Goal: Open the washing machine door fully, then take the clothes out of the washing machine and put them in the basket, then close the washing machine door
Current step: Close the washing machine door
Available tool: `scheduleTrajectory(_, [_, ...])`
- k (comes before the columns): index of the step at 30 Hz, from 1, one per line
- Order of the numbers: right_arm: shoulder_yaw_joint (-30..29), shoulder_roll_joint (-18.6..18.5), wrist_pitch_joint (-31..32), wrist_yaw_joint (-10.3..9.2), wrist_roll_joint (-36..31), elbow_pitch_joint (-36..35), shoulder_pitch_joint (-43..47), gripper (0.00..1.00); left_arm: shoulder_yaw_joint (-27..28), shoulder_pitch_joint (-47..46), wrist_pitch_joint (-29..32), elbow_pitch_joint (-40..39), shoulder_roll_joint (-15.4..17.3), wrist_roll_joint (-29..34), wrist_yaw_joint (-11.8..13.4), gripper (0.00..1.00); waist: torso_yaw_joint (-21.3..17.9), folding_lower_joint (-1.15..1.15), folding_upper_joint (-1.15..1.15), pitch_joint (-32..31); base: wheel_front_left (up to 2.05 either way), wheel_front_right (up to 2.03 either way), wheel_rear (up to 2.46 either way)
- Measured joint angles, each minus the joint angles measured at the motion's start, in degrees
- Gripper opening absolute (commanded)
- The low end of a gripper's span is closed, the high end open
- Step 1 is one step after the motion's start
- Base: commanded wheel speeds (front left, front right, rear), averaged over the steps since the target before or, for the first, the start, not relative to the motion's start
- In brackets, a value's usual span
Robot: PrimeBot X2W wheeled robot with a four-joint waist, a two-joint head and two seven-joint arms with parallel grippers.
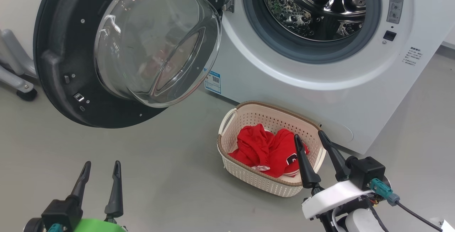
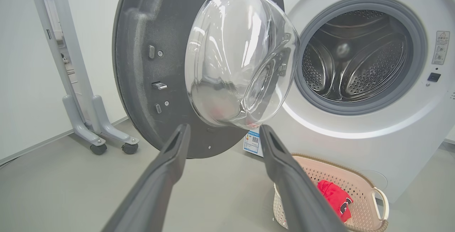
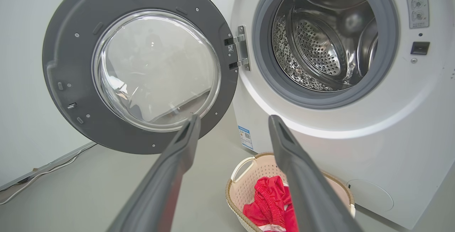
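- Door (image 1: 64, 65) stood swung wide at left of machine (image 1: 320, 82), glass bowl (image 1: 156, 40) bulging toward robot.
- No red seen in drum (image 1: 312, 8), as far as it showed.
- Clothes (image 1: 266, 150) lay heaped in basket (image 1: 249, 178), on floor just in front of machine, below the opening.
- L end effector (image 1: 102, 163) was open and empty, low over floor, well apart from door.
- R end effector (image 1: 308, 134) was open and empty, tips at basket's right rim. Contact w/ rim: couldn't tell.
- Judged step left: close door.
- Risk: push lands on bowl, not rim. Curved glass lets the finger slide off, so door hardly moves.
- Risk: R arm near basket prob. sat inside door's arc. If L pushed before R cleared, door could strike R arm, or fingers could get pinched at the seal.
- Risk: R tip hooks basket rim on pulling away, so basket drags or tips and clothes spill.
- Risk: door's lower edge clips basket or the heap. Clearance couldn't be judged.
- Risk: push too soft, so latch doesn't catch and door rebounds ajar.
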Motion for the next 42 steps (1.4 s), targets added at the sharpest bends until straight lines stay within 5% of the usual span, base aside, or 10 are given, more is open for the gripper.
scheduleTrajectory(3, [0.0, 0.0, 0.0, -0.02, 0.0, 0.0, 0.0, 1.0, 0.0, 0.0, 0.0, 0.0, 0.0, 0.0, 0.0, 1.0, 0.0, 0.0, 0.0, 0.0, 0.0, 0.0, 0.0])
scheduleTrajectory(4, [0.0, 0.0, 0.0, -0.09, 0.0, 0.0, 0.0, 1.0, 0.0, 0.0, 0.0, -0.2, 0.1, 0.0, 0.0, 0.75, 0.0, 0.0, 0.0, 0.2, 0.0, 0.0, 0.0])
scheduleTrajectory(6, [0.1, 0.0, 0.0, -0.12, 0.0, -0.1, 0.0, 1.0, 0.1, 0.0, 0.0, -0.5, 0.1, 0.0, 0.0, 0.0, 0.0, 0.0, 0.0, 0.5, 0.0, 0.0, 0.0])
scheduleTrajectory(15, [0.0, 0.0, 0.0, -0.48, -0.3, -0.1, 0.0, 1.0, 1.3, 0.0, 0.0, -1.7, 0.6, 0.0, 0.0, 0.0, 0.1, 0.0, 0.0, 1.9, 0.0, 0.0, 0.0])
scheduleTrajectory(23, [0.0, -0.1, 0.0, -0.76, -2.3, -0.1, -0.8, 1.0, 4.8, -0.3, 0.0, -3.7, 4.5, 0.0, 0.0, 0.0, 0.2, 0.0, 0.0, 3.8, 0.0, 0.0, 0.0])
scheduleTrajectory(42, [1.9, -1.8, 0.1, -0.94, -5.2, 0.0, -4.6, 1.0, 18.8, -19.2, 4.3, -5.8, 22.4, -6.4, -1.8, 0.0, -1.3, 0.0, 0.0, 10.6, 0.0, 0.0, 0.0])
